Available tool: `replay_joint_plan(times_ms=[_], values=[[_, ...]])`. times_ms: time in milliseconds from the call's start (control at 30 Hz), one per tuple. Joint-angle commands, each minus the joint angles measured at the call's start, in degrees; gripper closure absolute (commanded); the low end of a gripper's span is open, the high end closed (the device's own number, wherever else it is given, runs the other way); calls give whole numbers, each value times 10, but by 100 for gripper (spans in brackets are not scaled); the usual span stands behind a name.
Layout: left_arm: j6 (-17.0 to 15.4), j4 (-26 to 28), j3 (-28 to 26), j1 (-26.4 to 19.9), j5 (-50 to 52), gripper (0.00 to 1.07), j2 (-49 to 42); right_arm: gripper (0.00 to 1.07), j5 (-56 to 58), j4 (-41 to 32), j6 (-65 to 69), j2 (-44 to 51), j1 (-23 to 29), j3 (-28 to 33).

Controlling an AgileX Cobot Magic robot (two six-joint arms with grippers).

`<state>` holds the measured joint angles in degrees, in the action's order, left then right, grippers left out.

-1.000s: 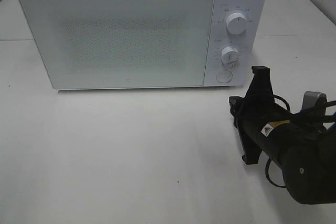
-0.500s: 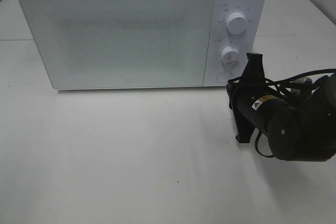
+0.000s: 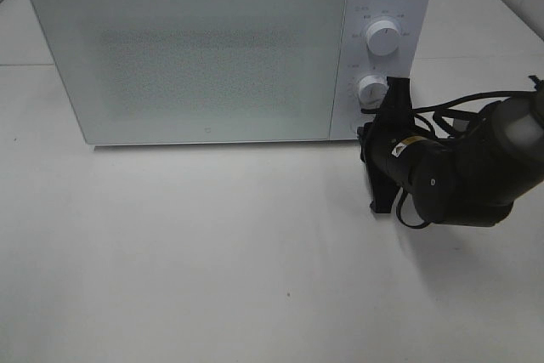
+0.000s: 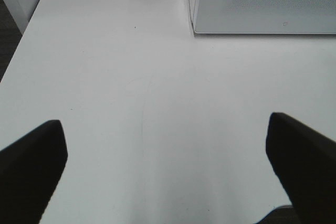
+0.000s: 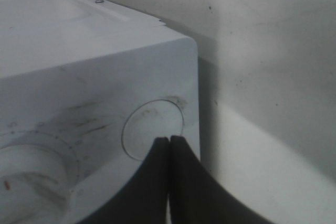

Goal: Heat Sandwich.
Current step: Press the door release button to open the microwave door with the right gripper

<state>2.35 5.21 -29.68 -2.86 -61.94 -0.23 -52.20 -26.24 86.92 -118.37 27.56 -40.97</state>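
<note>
Microwave (image 3: 187, 57) shut, sandwich out of sight; right jaws clenched at its round button (image 5: 149, 127); left jaws released; heating seemingly unstarted.

The microwave (image 3: 187, 57) sits on the counter (image 3: 212, 278), top of frame. The right claw (image 5: 169, 141) is at its button (image 5: 144, 129).

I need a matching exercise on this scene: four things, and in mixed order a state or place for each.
1. left pincer
2. right pincer
3. microwave door
4. upper dial

A. closed, a large pale panel
B. jaws shut, tips before the round button
C. above the lower dial
D. jaws wide open over the table

Pairs: 1-D, 2-B, 3-A, 4-C
</note>
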Motion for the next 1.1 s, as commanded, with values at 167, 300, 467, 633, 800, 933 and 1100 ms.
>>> replay_joint_plan(times_ms=[167,300,467,633,800,933,1100], values=[[-2,-1,1,-1,6,9,-10,107,-7,-8,-13,-25,-3,-33],[-2,-1,1,-1,6,9,-10,107,-14,-20,-40,-30,-3,-42],[-2,-1,1,-1,6,9,-10,107,-35,-49,-69,-31,-3,-46],[-2,-1,1,-1,6,9,-10,107,-39,-54,-69,-31,-3,-46],[-2,-1,1,-1,6,9,-10,107,-50,-57,-69,-32,-3,-52],[-2,-1,1,-1,6,9,-10,107,-50,-49,-61,-34,-3,-63],[-2,-1,1,-1,6,9,-10,107,-78,-48,-66,-40,-3,-86]])
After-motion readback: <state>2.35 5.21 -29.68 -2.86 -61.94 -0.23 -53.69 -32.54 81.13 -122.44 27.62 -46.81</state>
